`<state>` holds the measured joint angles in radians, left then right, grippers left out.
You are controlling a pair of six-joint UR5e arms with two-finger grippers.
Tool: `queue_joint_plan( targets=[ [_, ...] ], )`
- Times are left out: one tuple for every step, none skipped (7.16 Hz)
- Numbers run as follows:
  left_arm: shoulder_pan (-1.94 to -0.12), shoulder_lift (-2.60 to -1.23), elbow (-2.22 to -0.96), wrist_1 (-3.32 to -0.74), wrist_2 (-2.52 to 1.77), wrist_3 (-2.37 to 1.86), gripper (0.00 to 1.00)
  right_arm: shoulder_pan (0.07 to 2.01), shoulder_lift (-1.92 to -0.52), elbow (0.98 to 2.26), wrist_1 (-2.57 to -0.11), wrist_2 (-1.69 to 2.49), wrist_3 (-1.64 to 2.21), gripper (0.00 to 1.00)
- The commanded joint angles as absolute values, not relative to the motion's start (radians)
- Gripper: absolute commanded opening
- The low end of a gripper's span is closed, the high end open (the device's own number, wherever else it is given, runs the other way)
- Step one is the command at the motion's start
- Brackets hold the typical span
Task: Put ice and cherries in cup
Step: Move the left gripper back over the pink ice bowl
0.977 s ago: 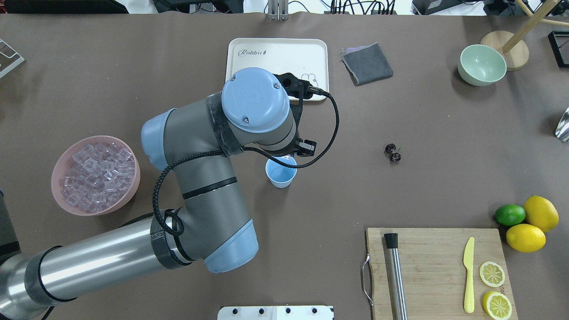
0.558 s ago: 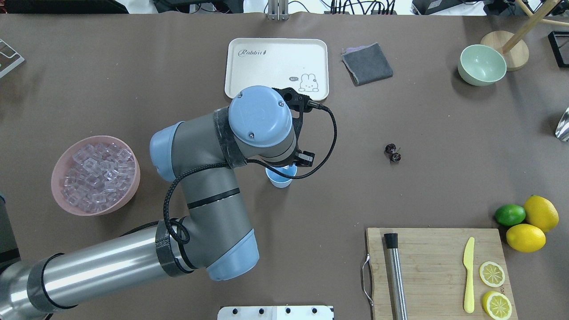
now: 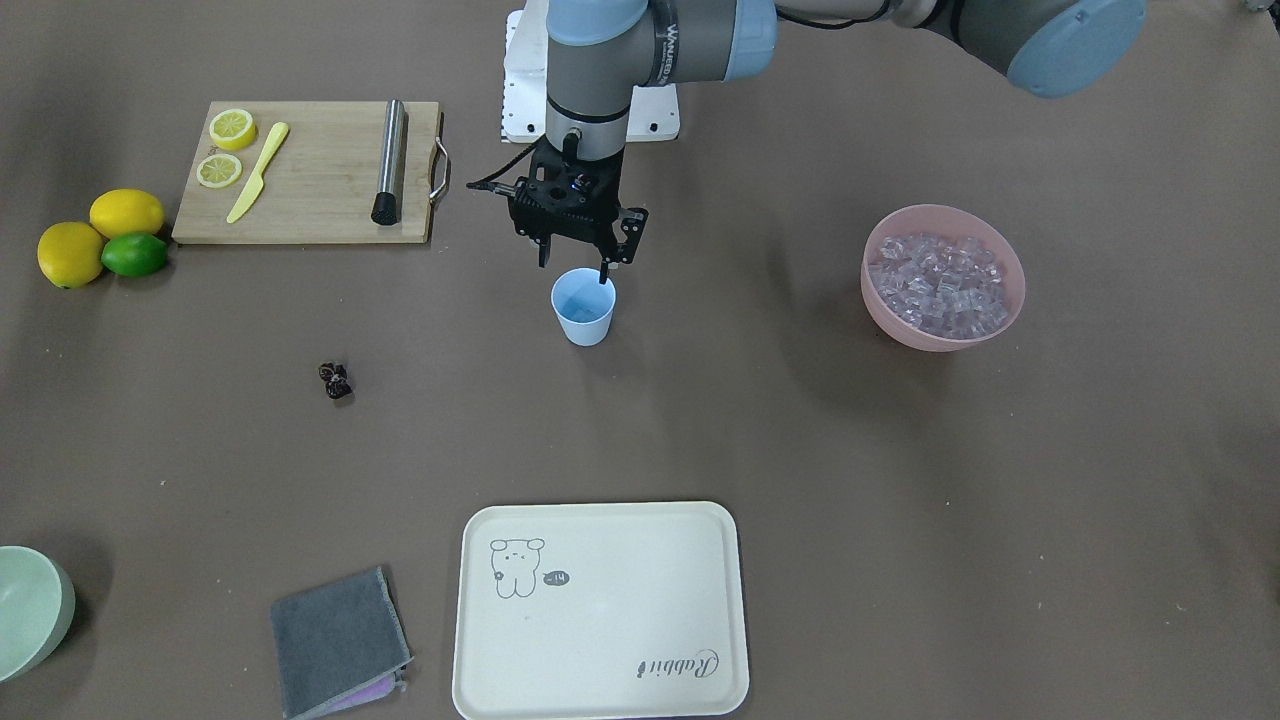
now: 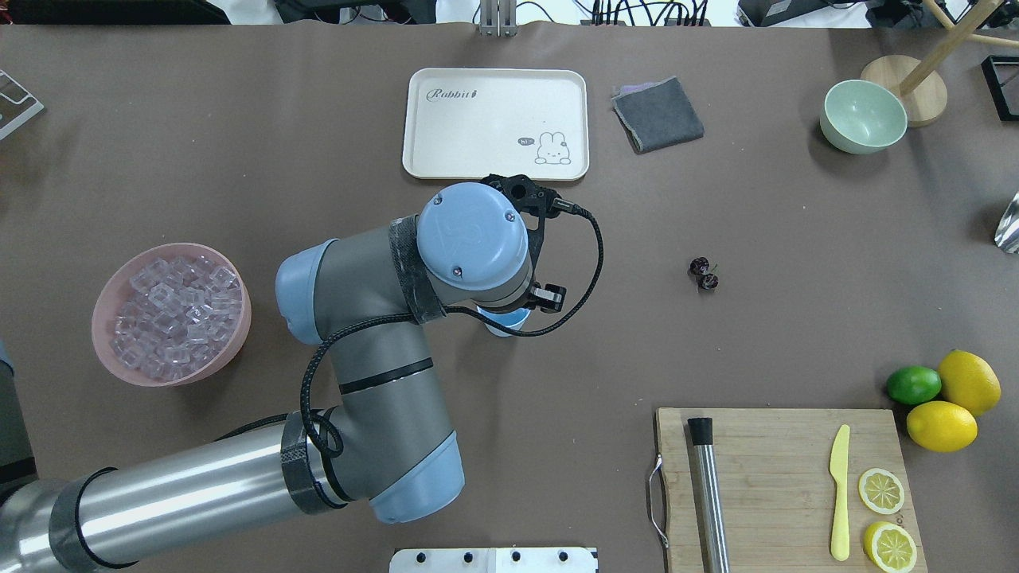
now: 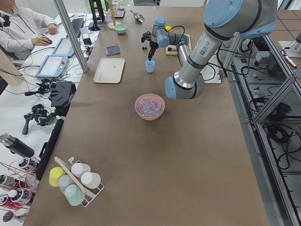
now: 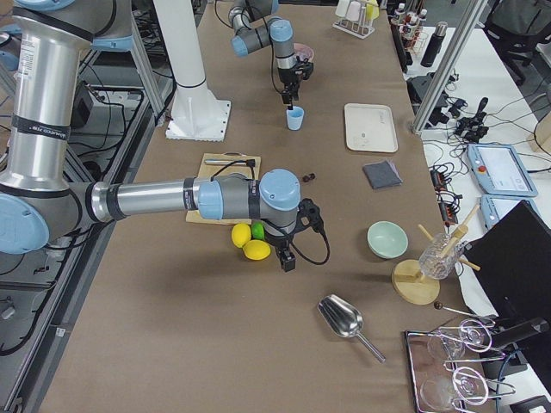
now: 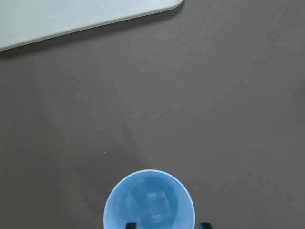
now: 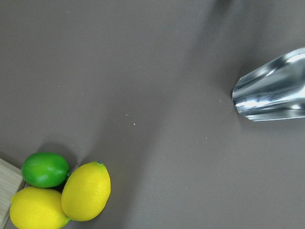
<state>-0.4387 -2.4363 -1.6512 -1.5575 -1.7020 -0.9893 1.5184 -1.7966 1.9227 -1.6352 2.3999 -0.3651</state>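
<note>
Cup (image 3: 583, 320) light blue — cherries (image 3: 335, 381) dark red, ice (image 3: 940, 280) clear.

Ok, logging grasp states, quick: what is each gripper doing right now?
Left gripper: open, empty, above the cup.
Right gripper: empty; cannot tell if open or closed.

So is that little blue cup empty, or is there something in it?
Not empty. The wrist view looks down into the cup and shows clear ice on its bottom; the cherries lie out on the table.
</note>
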Motion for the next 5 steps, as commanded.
queue_joint_plan(
  targets=[
    [-0.452,-2.349,-1.771,-1.552,-1.706,-0.974,0.91,1.517,-1.804,1.925,-1.635,2.411,-0.367,1.0],
    [-0.466,-2.238,-1.884,-1.554,-1.712,-0.945,0.91,1.517,-1.804,1.925,-1.635,2.411,-0.367,1.0],
    [-0.478,-2.186,-1.934,-1.551,-1.712,-0.902,0.91,1.517,-1.805,1.922,-1.635,2.411,-0.367,1.0],
    [-0.492,-2.09,-2.01,-1.554,-1.724,-0.896,0.91,1.517,-1.805,1.922,-1.635,2.411,-0.365,1.0],
    [-0.508,-1.965,-2.098,-1.562,-1.788,-0.896,0.91,1.517,-1.805,1.922,-1.635,2.411,-0.364,1.0]
  ],
)
